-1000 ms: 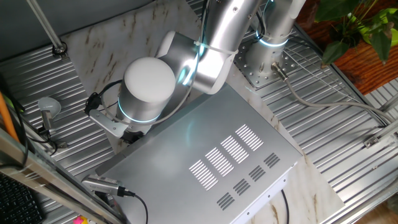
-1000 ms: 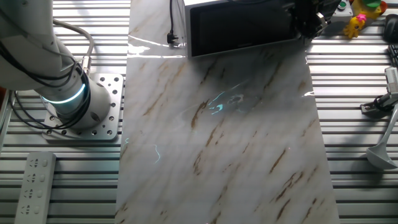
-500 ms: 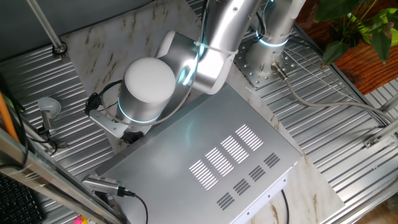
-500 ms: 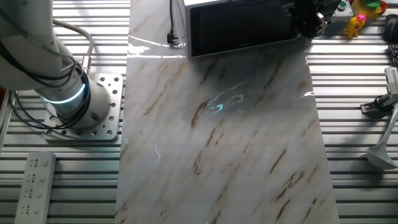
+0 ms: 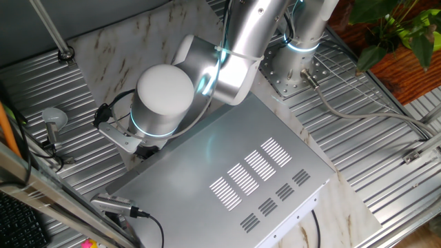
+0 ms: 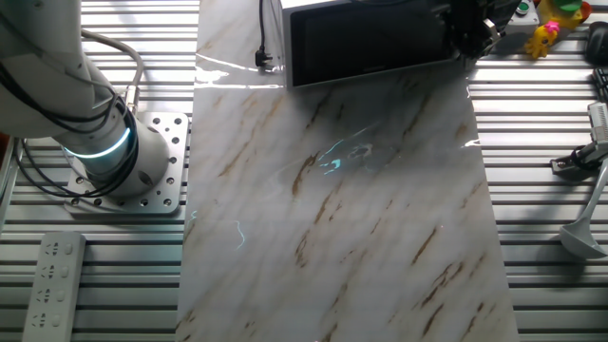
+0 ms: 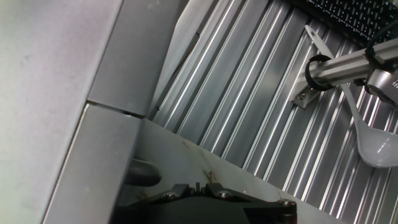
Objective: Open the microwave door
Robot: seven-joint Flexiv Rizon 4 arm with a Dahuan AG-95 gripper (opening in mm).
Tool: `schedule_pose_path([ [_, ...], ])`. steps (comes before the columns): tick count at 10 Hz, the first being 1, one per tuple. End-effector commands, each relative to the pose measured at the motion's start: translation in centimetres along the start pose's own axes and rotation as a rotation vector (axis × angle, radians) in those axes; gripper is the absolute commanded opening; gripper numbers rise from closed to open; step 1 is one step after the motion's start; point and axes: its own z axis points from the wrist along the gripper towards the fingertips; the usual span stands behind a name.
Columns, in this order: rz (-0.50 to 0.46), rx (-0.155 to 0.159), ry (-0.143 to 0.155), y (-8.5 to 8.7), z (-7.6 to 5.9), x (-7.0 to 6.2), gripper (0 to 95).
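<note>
The microwave is a large silver box with vent slots in its top, lying on a marble board. Its door, a black glassy panel, looks flush with the box front. My gripper is a dark shape at the door's right edge; in the first fixed view the arm's wrist hides it. In the hand view the microwave's grey side with a seam fills the left. My gripper shows only at the bottom edge, its fingers close together with nothing seen between them.
The marble board reaches out in front of the door. The arm's base stands to its left, a power strip beside it. A ladle and a clamp lie on the ribbed metal at right. A plug and cable hang left of the door.
</note>
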Motion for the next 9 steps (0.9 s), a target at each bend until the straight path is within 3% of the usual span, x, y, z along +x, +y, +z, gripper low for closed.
schedule_pose_path([
  [1,-0.001,0.0,0.002,1.68,0.06,-0.2,0.0],
  [9,-0.012,0.002,0.009,1.68,0.06,-0.2,0.0],
])
